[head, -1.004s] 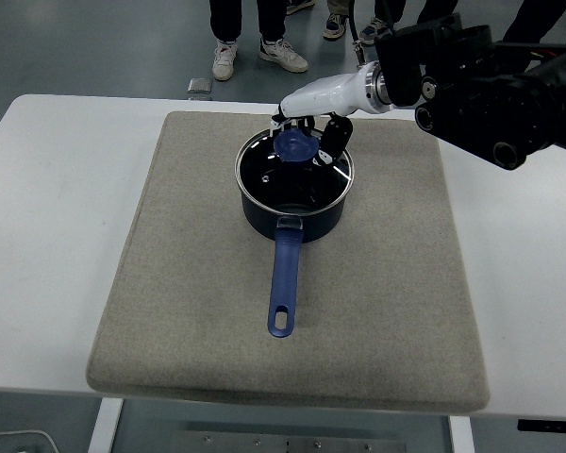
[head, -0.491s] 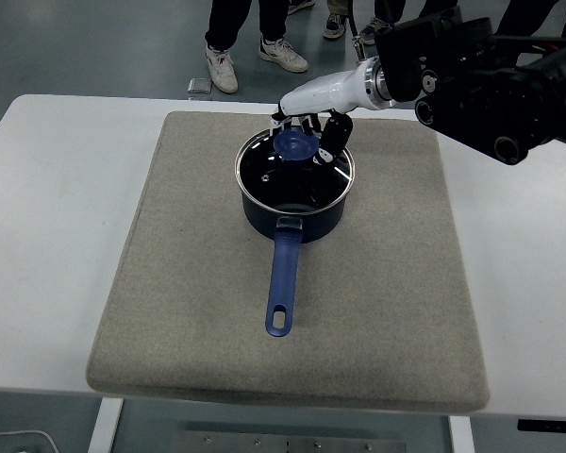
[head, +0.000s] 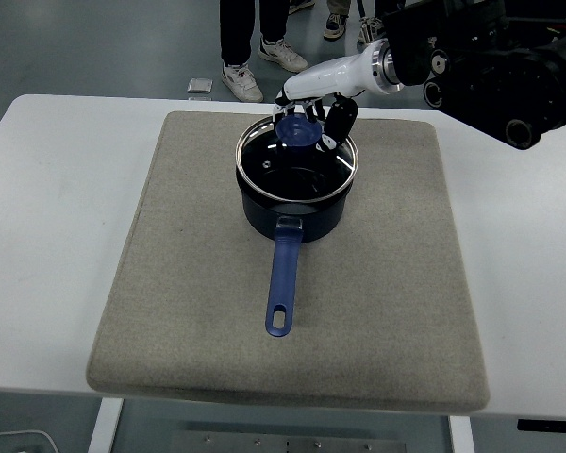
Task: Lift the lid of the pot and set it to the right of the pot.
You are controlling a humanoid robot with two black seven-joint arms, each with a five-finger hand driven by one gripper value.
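A dark blue pot (head: 294,215) with a long blue handle (head: 283,280) pointing toward me stands on a grey mat (head: 170,283). Its glass lid (head: 297,160) with a blue knob (head: 298,131) is about level, raised above the pot rim. My right hand (head: 311,113), white at the wrist with black fingers, comes in from the upper right and is shut on the lid's knob. The left arm is out of view.
The mat covers the middle of the white table (head: 47,189). To the right of the pot is bare mat (head: 406,236). People's legs and shoes (head: 255,66) stand on the floor beyond the table's far edge.
My right hand has risen with the knob. The lid has lifted about level off the pot rim. A person behind the table has shifted their feet.
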